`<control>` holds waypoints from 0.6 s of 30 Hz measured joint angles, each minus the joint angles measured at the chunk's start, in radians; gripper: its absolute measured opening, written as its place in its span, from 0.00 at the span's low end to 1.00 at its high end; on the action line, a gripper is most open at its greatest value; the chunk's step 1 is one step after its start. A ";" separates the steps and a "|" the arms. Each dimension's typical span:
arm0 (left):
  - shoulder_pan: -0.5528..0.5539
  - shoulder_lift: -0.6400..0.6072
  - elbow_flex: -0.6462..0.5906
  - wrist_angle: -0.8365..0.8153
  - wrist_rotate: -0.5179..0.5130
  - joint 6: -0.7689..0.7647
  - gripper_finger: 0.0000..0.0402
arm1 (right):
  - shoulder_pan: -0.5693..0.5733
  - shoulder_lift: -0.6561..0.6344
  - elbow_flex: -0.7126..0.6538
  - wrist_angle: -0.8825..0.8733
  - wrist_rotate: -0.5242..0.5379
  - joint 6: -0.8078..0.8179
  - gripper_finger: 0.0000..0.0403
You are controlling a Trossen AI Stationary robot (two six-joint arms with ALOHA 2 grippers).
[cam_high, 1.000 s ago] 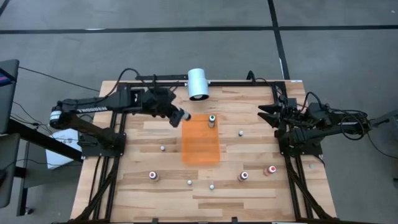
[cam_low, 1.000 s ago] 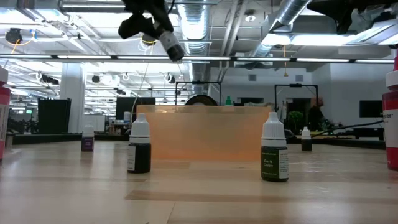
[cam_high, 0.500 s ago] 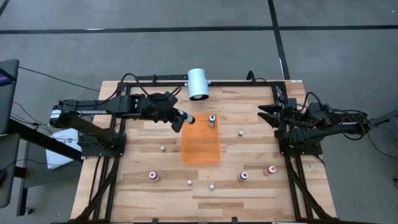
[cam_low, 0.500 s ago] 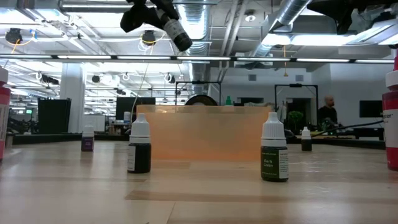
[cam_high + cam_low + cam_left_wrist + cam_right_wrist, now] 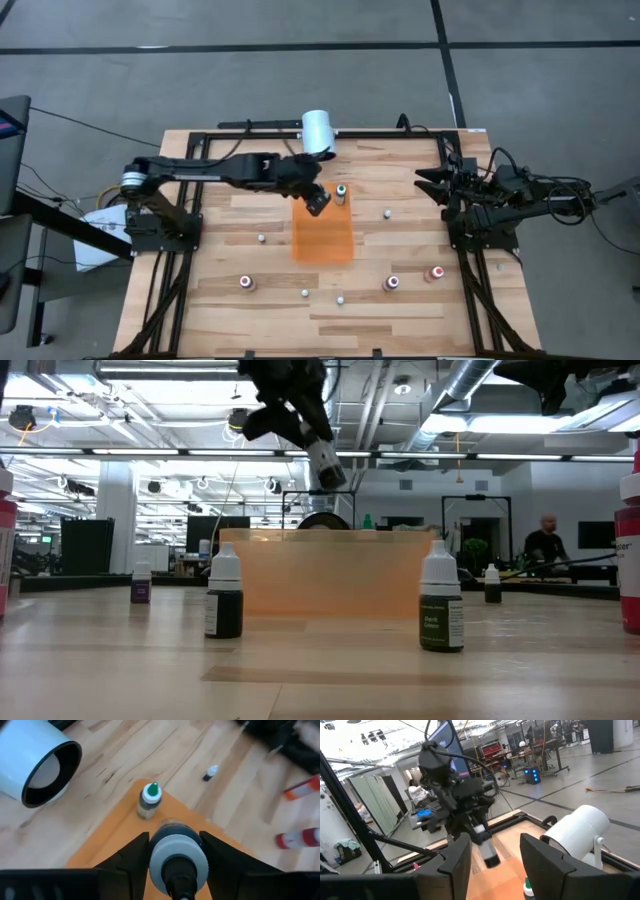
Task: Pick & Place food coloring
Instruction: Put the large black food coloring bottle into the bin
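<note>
My left gripper point(image 5: 315, 200) is shut on a small pale food coloring bottle point(image 5: 178, 855), high above the far left corner of the orange mat point(image 5: 322, 232). In the low view the bottle point(image 5: 325, 460) sticks out below the fingers. A green-tipped bottle point(image 5: 340, 192) stands upright on the mat's far edge, just to the right of my left gripper; it also shows in the left wrist view point(image 5: 148, 800). My right gripper point(image 5: 432, 180) waits open at the table's right side. My left gripper pinches the pale bottle between its two fingers point(image 5: 132, 860), which stand on opposite sides of its round body point(image 5: 160, 852). The bottle is lifted clear and tilted, its free end point(image 5: 330, 472) slanting down toward the mat.
A white cylinder point(image 5: 318, 133) lies at the table's far edge. Several other small bottles stand about the table: one right of the mat point(image 5: 387, 213), one left of it point(image 5: 262, 238), and several near the front point(image 5: 246, 283), point(image 5: 391, 283), point(image 5: 434, 273).
My left gripper has carried the pale bottle toward the table's right edge, from left of the mat to over its far left corner, and a little down. The bottle has tipped more steeply downward. The gripper has stayed shut on it.
</note>
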 joint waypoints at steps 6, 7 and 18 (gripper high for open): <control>0.008 0.119 0.124 -0.090 -0.032 0.057 0.37 | 0.000 0.000 0.000 -0.001 0.000 0.000 0.40; 0.009 0.133 0.137 -0.099 -0.045 0.063 0.36 | 0.000 0.000 0.000 -0.002 0.000 0.000 0.40; 0.031 0.239 0.160 -0.129 -0.106 0.075 0.37 | 0.000 0.000 0.000 -0.022 0.000 0.000 0.40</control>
